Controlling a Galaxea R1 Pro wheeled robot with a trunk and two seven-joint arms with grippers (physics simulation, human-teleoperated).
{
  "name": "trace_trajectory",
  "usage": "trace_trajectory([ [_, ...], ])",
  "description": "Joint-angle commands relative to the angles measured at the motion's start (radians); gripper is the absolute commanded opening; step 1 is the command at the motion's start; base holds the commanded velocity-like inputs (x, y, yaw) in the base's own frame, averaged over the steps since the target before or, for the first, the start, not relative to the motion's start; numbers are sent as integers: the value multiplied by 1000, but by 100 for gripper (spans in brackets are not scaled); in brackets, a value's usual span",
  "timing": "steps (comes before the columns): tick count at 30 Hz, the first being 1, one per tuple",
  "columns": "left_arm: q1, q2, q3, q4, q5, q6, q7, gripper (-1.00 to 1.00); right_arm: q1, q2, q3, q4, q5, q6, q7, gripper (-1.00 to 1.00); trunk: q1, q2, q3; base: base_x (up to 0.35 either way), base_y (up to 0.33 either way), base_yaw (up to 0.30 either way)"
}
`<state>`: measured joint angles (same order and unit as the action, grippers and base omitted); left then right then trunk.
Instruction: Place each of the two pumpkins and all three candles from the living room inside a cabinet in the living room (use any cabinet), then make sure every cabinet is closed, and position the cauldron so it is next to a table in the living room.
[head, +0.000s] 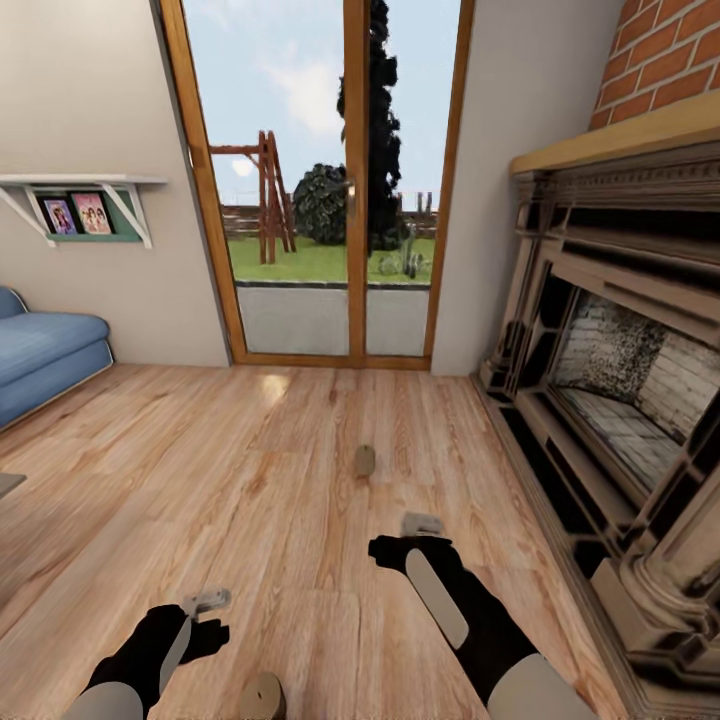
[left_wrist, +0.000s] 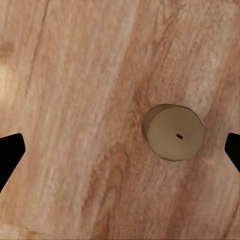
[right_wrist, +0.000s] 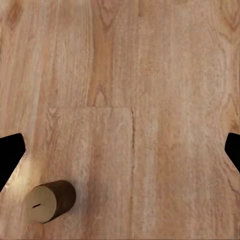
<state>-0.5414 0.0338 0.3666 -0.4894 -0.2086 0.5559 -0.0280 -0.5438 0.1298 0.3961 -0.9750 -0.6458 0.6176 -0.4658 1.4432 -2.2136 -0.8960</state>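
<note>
Your left gripper (head: 207, 601) hangs spread wide over the wood floor (head: 250, 470), holding nothing, with one candle (head: 262, 697) standing just beside it. A second candle (head: 364, 460) stands farther ahead. Your right gripper (head: 421, 524) hovers behind it, also spread and empty, near the fireplace (head: 620, 390).

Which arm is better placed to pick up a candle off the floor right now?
Left. The near candle stands upright between the open left gripper's fingertips in its wrist view. The right gripper is also open, but in its view the same candle sits off toward one fingertip, so that arm would need to shift first.
</note>
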Motion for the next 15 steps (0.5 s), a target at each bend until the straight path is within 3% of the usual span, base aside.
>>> trace_trajectory([
  [1, 0, 0, 0, 0, 0, -9, 0, 100, 18, -12, 0, -46, -1, 3, 22, 100, 4, -7, -3, 0, 0, 0],
  [4, 0, -1, -1, 0, -1, -33, -1, 100, 65, -48, -3, -161, -7, 8, 131, 100, 15, -28, -13, 0, 0, 0],
  [9, 0, -1, -1, 2, -2, -60, -1, 100, 91, -73, -3, -196, -17, 6, 403, 100, 35, -63, -28, 0, 0, 0],
  [15, 0, -3, -3, 3, -3, -81, -1, 100, 93, -73, -5, -200, -20, 4, 469, 100, 58, -105, -47, 0, 0, 0],
])
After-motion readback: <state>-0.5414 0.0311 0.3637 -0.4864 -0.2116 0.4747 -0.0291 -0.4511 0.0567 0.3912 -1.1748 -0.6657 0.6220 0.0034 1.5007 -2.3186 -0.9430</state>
